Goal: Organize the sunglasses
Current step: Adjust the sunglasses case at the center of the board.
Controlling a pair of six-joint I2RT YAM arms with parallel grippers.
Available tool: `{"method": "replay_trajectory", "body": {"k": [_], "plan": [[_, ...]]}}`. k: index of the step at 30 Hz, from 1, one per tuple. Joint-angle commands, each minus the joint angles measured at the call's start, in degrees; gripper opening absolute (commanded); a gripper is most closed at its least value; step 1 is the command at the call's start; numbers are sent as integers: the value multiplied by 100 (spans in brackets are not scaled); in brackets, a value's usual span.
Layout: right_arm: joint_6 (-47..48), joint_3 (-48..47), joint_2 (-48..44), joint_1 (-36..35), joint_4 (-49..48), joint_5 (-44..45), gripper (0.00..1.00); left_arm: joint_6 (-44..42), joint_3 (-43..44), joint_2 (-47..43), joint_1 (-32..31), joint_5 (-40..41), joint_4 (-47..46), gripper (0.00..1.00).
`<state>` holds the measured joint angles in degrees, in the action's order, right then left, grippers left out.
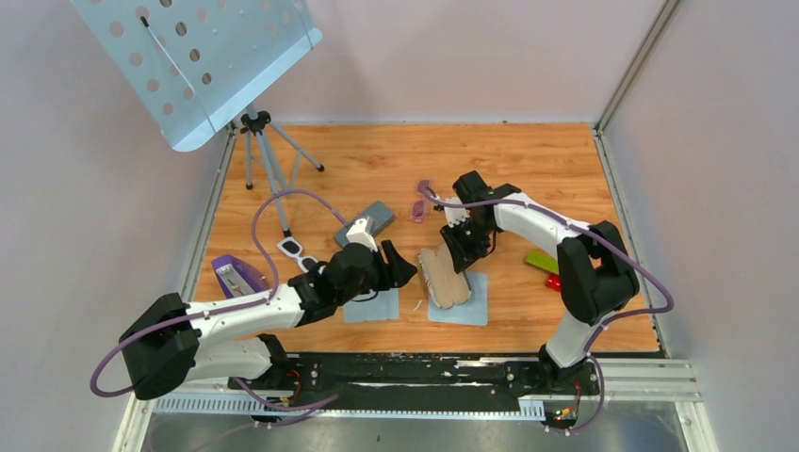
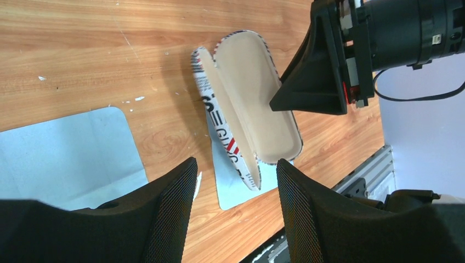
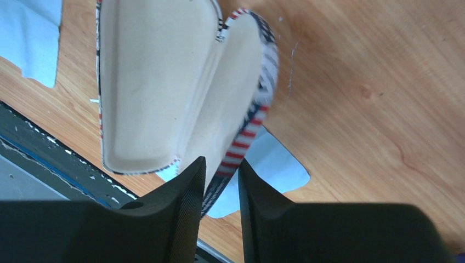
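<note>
Currently the small purple-framed, pink-lensed sunglasses lie on the wooden bench, at eleven o'clock from the open flag-patterned oblong glasses case. The right gripper has its jaws closing around that case's striped lid edge. The left gripper hangs with its jaws parted, empty.

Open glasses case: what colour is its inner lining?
Beige lining, shown best in the right wrist view.

Plainly a robotics lab or test cell. Told by a left arm and a right arm bolted to a metal rail at the near edge of a wood-grain tabletop, purple cables looped along both, plain pale walls closing in the far and side edges, and a perforated metal panel on a tripod at the far left.
</note>
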<state>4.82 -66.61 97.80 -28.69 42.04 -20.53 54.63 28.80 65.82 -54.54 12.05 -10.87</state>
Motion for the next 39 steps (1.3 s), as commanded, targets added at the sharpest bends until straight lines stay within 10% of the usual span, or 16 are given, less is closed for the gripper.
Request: {"method": "replay_trajectory", "body": {"k": [1,21,39], "plan": [[-31,-290,75,38,224,72,31,-78,-79,-26,18,116,3,59],[1085,-629,-467,-562,-171,1989,3,-26,-403,-426,22,191,19,59],[5827,1916,-1199,-1038,-5547,4259,0,-244,-347,-434,23,605,354,59]]}}
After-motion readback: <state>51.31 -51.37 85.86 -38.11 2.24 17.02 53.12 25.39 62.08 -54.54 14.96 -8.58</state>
